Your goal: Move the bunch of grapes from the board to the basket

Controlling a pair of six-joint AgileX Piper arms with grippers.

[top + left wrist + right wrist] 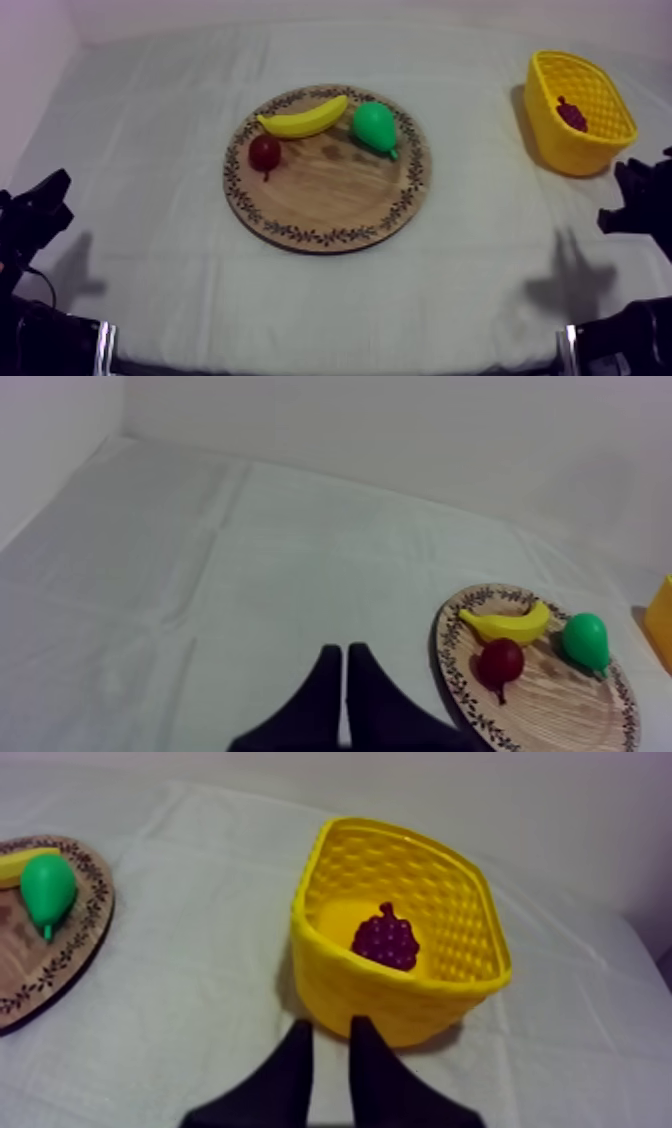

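Right jaws apart; grapes (385, 942) inside basket (340, 987).

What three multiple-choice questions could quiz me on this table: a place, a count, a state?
1. Where is the bunch of grapes? A) on the wooden board B) in the yellow basket C) beside the board
2. How many fruits lie on the board? A) two B) three C) four
3. The left end effector is: A) shut, empty B) open C) shut on a fruit

Answers: B, the grapes lie inside the basket; B, banana, pear and small red fruit; A, its fingers lie together as a wedge.
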